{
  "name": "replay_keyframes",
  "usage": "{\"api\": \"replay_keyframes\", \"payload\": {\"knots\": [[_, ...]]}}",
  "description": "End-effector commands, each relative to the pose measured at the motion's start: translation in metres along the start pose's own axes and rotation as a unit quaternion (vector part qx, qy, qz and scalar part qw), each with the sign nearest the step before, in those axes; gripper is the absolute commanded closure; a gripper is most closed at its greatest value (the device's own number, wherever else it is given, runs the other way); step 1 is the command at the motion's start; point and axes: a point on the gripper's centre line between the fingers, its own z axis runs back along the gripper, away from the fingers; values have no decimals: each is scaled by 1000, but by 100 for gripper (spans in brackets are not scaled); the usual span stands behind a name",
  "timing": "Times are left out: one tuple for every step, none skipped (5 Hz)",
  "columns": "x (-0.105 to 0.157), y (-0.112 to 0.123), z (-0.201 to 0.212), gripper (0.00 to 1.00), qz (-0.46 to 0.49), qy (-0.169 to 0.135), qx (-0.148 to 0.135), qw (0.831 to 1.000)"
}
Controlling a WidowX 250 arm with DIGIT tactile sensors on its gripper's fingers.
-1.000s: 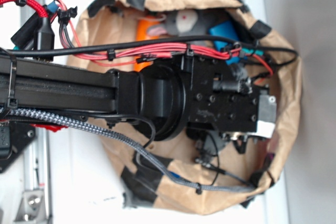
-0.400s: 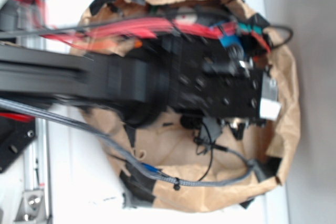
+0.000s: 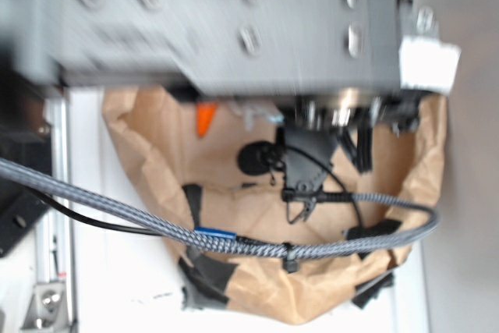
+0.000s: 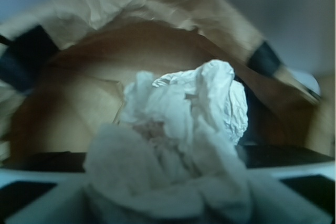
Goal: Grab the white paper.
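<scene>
The white paper (image 4: 178, 135) is a wrinkled wad filling the middle of the wrist view, right in front of the camera. My gripper (image 4: 168, 187) is shut on it; the wad hides the fingertips, and only pale bars of the gripper base show at the bottom edge. Behind the wad, farther off, lies the inside of the brown bag (image 4: 79, 103). In the exterior view the arm (image 3: 218, 29) is a large blurred grey block across the top. The wad and the fingers are hidden under it there.
The brown paper bag (image 3: 257, 294) with black tape patches lies open on the white table. An orange thing (image 3: 204, 118) shows near its upper left. A braided cable (image 3: 312, 249) loops over the bag. A metal rail (image 3: 54, 193) runs at the left.
The arm has risen toward the exterior camera and shifted up in the frame, going from sharp to large and blurred. More of the bag's floor shows now.
</scene>
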Motion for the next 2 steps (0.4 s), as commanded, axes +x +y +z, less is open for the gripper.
{"api": "replay_keyframes", "payload": {"knots": [[-18, -13, 32, 100, 128, -39, 19, 991], [-15, -10, 19, 100, 152, -24, 29, 988]]}}
